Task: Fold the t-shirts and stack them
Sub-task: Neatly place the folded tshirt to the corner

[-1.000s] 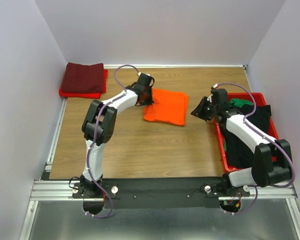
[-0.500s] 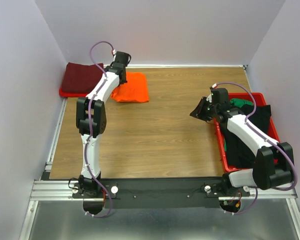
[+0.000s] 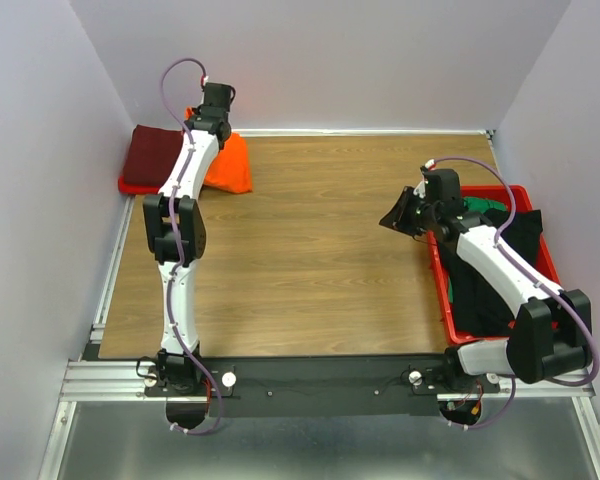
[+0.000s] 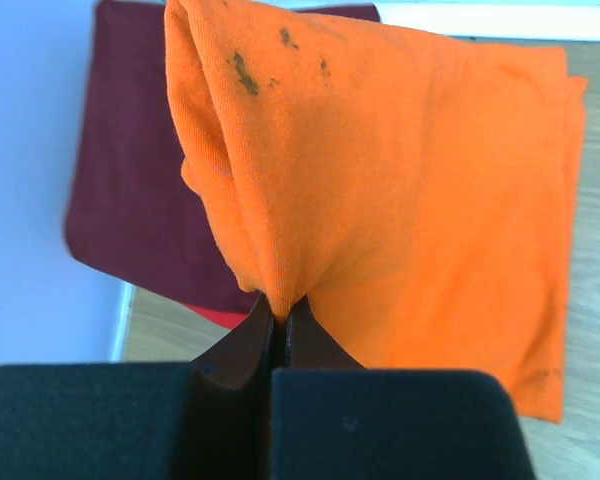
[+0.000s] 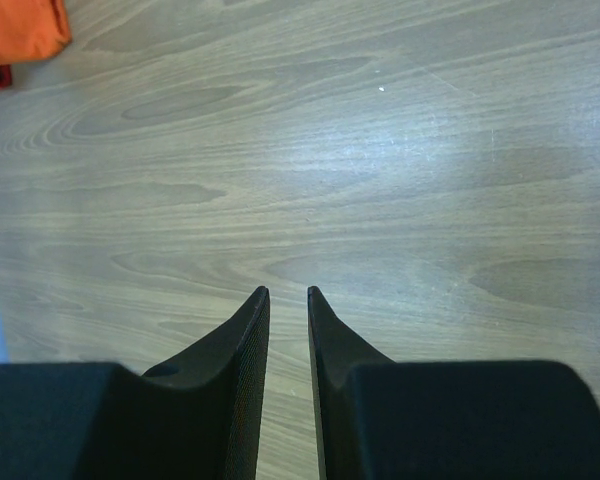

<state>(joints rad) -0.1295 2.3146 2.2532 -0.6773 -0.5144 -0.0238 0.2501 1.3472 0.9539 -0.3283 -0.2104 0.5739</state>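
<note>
Within the last second the left gripper (image 4: 280, 318) has carried the orange t-shirt (image 4: 380, 200) from mid-table to the far left corner. Its jaws are clenched on a fold, and the cloth hangs beside the maroon t-shirt (image 4: 130, 200). The right gripper (image 5: 285, 295) hovers slightly parted and empty over the table (image 5: 380, 150), near the red tray (image 3: 521, 190).

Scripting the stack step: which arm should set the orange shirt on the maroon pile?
Left. The left end effector is shut on the orange shirt, right beside the maroon shirt in the far left corner. The right end effector is slightly parted and empty, over bare table by the red tray.
</note>
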